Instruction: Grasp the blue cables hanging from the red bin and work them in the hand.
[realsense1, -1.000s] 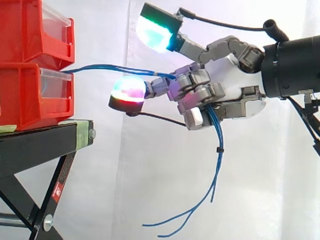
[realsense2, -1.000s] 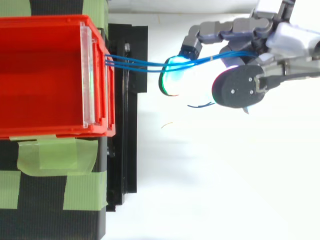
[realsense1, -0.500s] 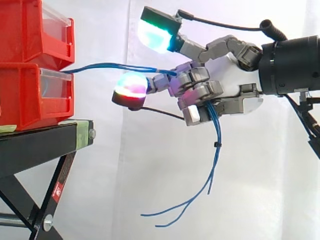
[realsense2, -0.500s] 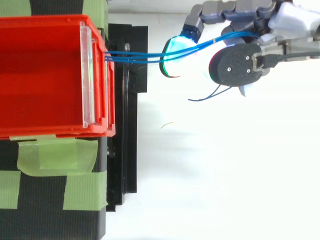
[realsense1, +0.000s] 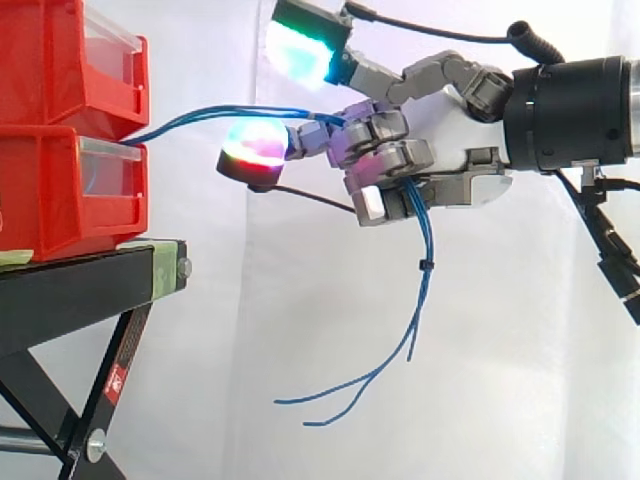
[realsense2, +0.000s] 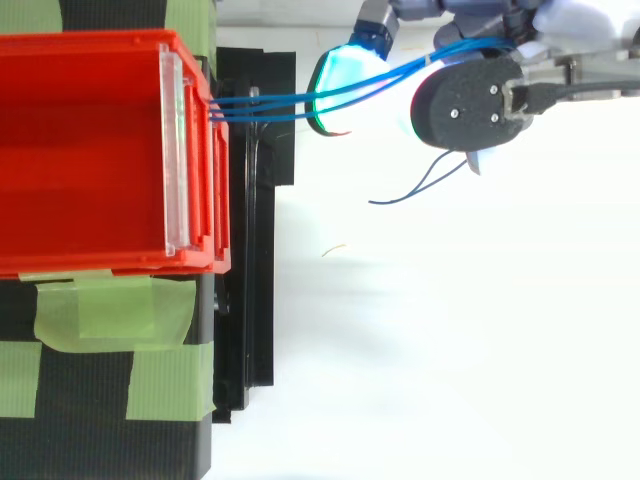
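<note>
Three or so blue cables (realsense1: 423, 240) on my feed right now, and the hand (realsense1: 450, 140) has its fingers curled tight round the bundle, so I'd call that a proper grip. In the side view the hand sits at about 2 o'clock in the frame, well clear of the bins.

The cables come out of the front of the lower red bin (realsense1: 60, 190) over at 9 o'clock. From there they climb a bit toward 2 o'clock, then run nearly level across the gap into the curled fingers. One glowing pad (realsense1: 255, 150), red and cyan, sits just under that level stretch. Another pad (realsense1: 305, 45), green and cyan, sticks out up at about 10 to 11 o'clock of the hand, not touching the cables as far as I can see.

Below the grip the loose ends drop toward 6 o'clock and curl off toward 8 o'clock, hanging free in front of the white curtain (realsense1: 300, 330). A small black tie (realsense1: 426, 264) cinches them just under the hand.

A second red bin (realsense1: 50, 60) is stacked on the lower one, both on the black stand (realsense1: 80, 290). From above, the strands (realsense2: 265, 99) leave the bin toward 3 o'clock, and green tape (realsense2: 110, 310) is stuck on the stand.
</note>
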